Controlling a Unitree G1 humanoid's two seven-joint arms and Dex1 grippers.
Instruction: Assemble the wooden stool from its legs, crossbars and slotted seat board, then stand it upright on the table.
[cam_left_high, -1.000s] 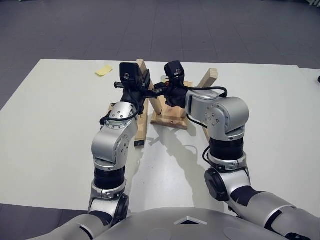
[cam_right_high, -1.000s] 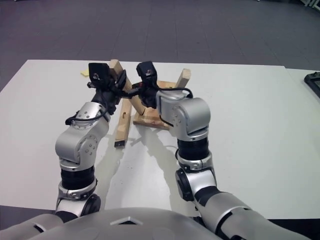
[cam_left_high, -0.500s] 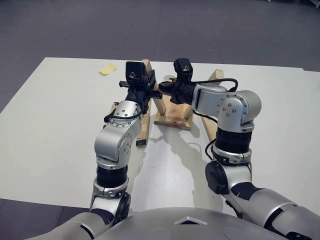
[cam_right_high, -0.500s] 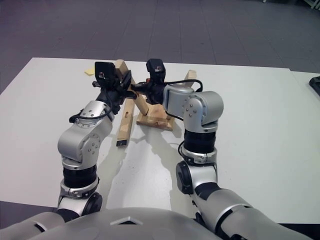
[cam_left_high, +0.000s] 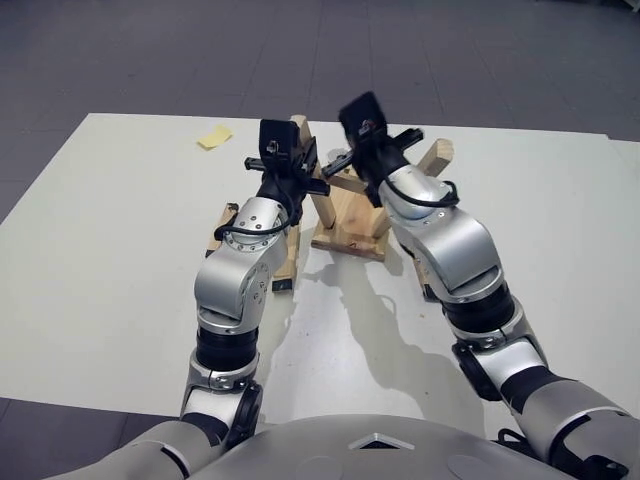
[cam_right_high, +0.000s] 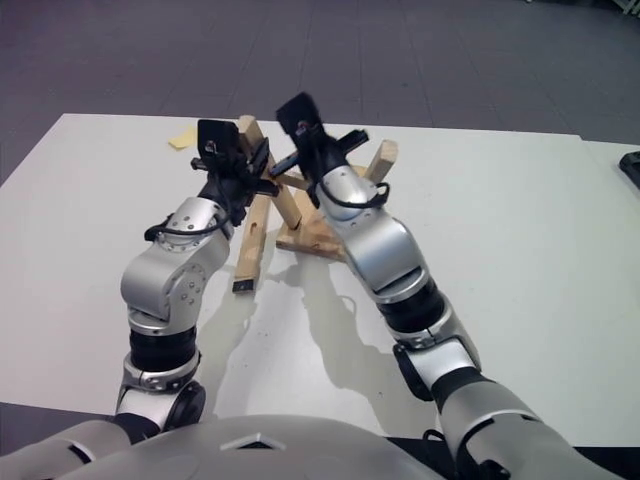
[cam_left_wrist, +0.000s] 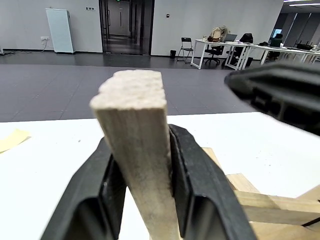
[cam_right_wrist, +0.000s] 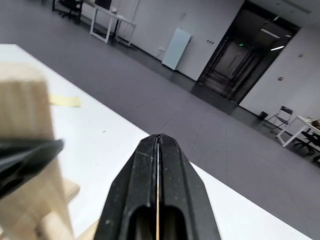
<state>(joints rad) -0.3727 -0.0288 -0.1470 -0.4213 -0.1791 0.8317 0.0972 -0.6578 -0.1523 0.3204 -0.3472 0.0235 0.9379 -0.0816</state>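
Stool (cam_left_high: 345, 232) part-built; right arm repositioned.
Left jaws clamp the upright leg (cam_left_wrist: 135, 150); right jaws, together and empty, now re-angled just beside them.

One partly built wooden stool (cam_left_high: 345, 236), one yellow note (cam_left_high: 213, 137), one white table (cam_left_high: 100, 250), two claws (cam_left_wrist: 137, 145) (cam_right_wrist: 157, 146)

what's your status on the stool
Left gripper shut on a leg. Right gripper shut, empty. Stool part-built, legs up. Loose wooden piece lying beside it.
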